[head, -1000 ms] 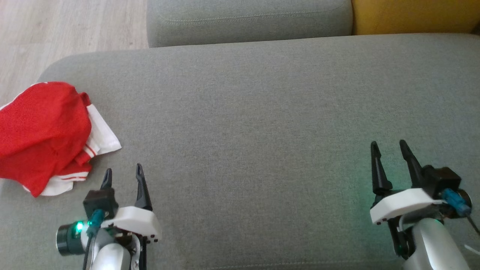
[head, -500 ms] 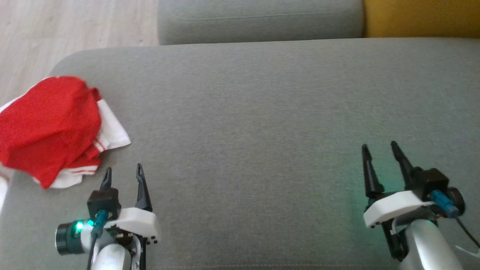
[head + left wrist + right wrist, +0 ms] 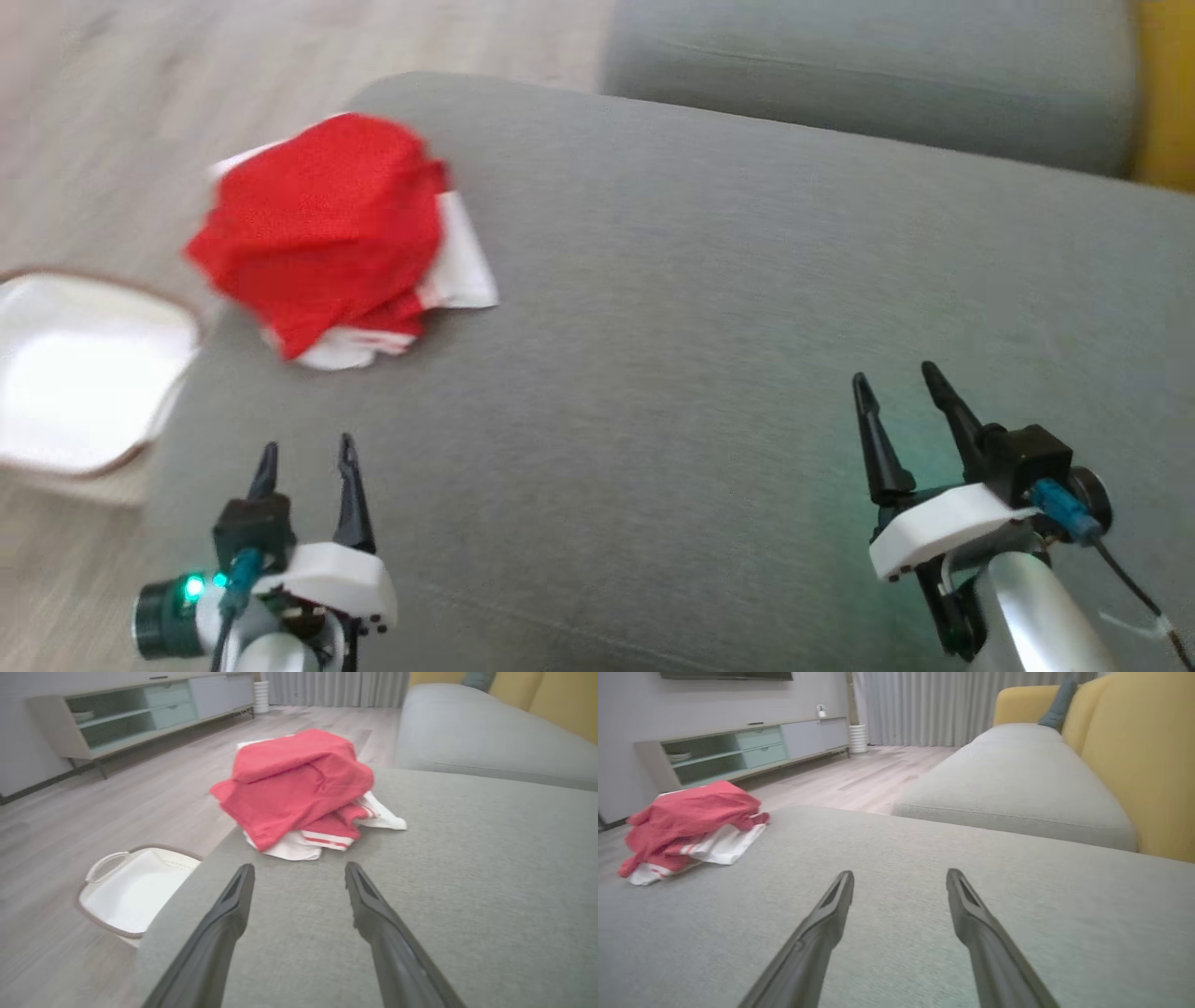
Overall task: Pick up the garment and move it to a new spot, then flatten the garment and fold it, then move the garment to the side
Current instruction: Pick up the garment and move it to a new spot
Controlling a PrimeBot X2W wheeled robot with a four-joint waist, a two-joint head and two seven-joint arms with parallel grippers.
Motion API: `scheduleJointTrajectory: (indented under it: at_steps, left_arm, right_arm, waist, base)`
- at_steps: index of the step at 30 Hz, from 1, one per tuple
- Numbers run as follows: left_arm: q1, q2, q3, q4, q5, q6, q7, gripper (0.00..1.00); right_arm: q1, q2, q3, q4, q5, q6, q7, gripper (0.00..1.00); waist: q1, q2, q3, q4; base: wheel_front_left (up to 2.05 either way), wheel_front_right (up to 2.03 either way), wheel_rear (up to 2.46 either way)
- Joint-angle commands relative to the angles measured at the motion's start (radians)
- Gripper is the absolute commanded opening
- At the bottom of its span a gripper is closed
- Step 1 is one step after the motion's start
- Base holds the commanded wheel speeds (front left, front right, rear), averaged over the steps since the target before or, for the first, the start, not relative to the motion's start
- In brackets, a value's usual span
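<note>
Head view, somewhat blurred, puts me over a broad grey sofa seat (image 3: 700,327), with a second grey seat cushion (image 3: 868,84) beyond it and a yellow backrest (image 3: 1148,765) at the far right. Pale wood-look floor (image 3: 187,84) runs off to the left toward a low cabinet (image 3: 738,751) with green shelves and grey curtains (image 3: 924,709). I count one garment (image 3: 322,224), red with white striped parts, crumpled in a heap at the seat's far left corner. It lies ahead of my left tool (image 3: 306,453) and well apart from my right tool (image 3: 896,378). One white basket (image 3: 75,373) stands on the floor just beside that left edge. Two tools, each with two dark fingers (image 3: 224,919) spread wide, hover low over the fabric, holding nothing.
</note>
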Motion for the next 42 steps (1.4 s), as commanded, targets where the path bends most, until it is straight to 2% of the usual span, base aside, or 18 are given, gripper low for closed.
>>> scheduleJointTrajectory:
  at_steps: [1,8,15,21,26,29,32,42]
  left_arm:
    - [-0.03,0.013,0.037,-0.047,0.002,0.005,-0.013,1.0]
    - [-0.012,0.03,0.09,-0.038,0.008,-0.001,-0.013,1.0]
    - [0.016,0.024,0.146,-0.068,0.001,0.018,-0.013,1.0]
    - [-0.005,0.018,0.158,-0.052,-0.003,-0.003,-0.013,1.0]
    - [-0.051,0.016,0.176,-0.035,-0.02,-0.033,-0.013,1.0]
    - [-0.106,0.016,0.199,-0.015,-0.051,-0.079,-0.013,1.0]
    - [-0.172,0.018,0.225,-0.001,-0.06,-0.102,-0.013,1.0]
    - [-0.432,0.065,0.253,0.1,-0.052,-0.19,-0.013,1.0]
  right_arm:
    - [-0.03,0.004,0.026,-0.025,0.009,-0.001,-0.012,1.0]
    - [-0.025,0.013,0.038,-0.018,0.016,-0.001,-0.012,1.0]
    - [-0.058,0.016,0.074,-0.001,0.019,-0.001,-0.012,1.0]
    - [-0.063,-0.002,0.069,-0.009,0.021,-0.001,-0.012,1.0]
    - [-0.072,-0.019,0.073,-0.033,0.015,-0.001,-0.012,1.0]
    - [-0.091,-0.04,0.086,-0.056,0.017,-0.001,-0.012,1.0]
    - [-0.124,-0.069,0.117,-0.093,0.021,-0.001,-0.012,1.0]
    - [-0.202,-0.167,0.156,-0.199,0.057,-0.001,-0.012,1.0]
  waist:
    - [0.0,0.0,-0.01,0.099]
    - [0.0,0.0,-0.018,0.218]
    - [0.0,0.0,0.01,0.238]
    - [0.0,0.0,0.032,0.232]
    - [0.0,0.0,0.077,0.198]
    - [0.0,0.0,0.123,0.166]
    - [0.0,0.0,0.181,0.128]
    - [0.0,0.0,0.339,0.027]
  base:
    - [0.0,0.0,0.0]
    - [0.0,0.0,0.0]
    - [0.0,0.0,0.0]
    - [0.0,0.0,0.0]
    - [0.0,0.0,0.0]
    - [0.0,0.0,0.0]
    - [0.0,0.0,0.0]
    - [0.0,0.0,0.0]
